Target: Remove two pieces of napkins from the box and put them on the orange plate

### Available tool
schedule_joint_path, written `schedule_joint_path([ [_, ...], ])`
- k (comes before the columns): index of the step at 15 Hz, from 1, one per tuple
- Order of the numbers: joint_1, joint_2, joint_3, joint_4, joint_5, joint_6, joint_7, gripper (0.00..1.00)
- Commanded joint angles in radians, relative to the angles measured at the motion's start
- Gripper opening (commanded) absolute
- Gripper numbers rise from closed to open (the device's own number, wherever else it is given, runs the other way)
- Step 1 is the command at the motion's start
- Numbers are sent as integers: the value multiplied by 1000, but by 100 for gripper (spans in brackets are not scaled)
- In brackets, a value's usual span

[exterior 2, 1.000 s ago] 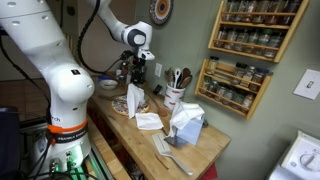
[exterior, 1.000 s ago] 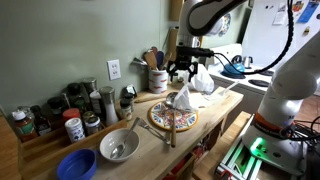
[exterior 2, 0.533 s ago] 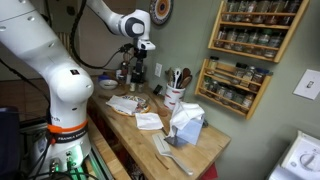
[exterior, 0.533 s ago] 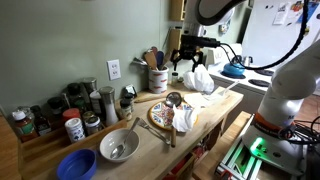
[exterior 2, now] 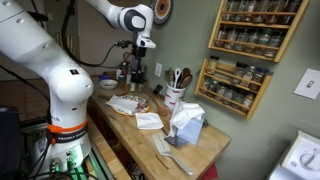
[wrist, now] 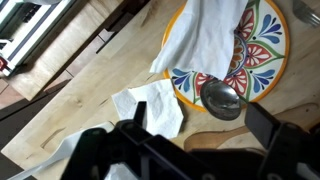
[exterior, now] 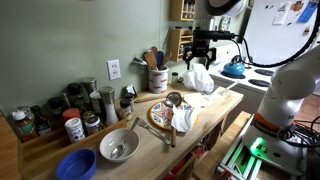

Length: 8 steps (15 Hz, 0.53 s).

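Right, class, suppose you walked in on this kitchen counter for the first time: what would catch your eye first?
The patterned plate with its orange rim stands out in the middle of the wooden counter, a crumpled white napkin draped across it and a metal spoon resting at its edge. Over it looms the big white robot arm, its open gripper hanging above. A second napkin lies on the wood at the plate's edge.

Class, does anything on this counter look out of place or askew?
Yes: one napkin lies mostly on the counter beside the orange plate, not on it; another napkin drapes over the plate's rim.
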Motion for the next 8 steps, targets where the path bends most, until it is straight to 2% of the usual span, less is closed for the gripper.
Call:
schedule_joint_path([
  [1,-32,-87,-12,-37,-19,-54,-27,100],
  [2,-56,-89,-6,-37,-26,-43,-2,100],
  [3,-40,-45,0,-7,2,-35,-14,100],
  [7,-61,-65,-2,-12,-4,-35,-13,100],
  [8,-97,-22,15,1,-28,-13,40,100],
])
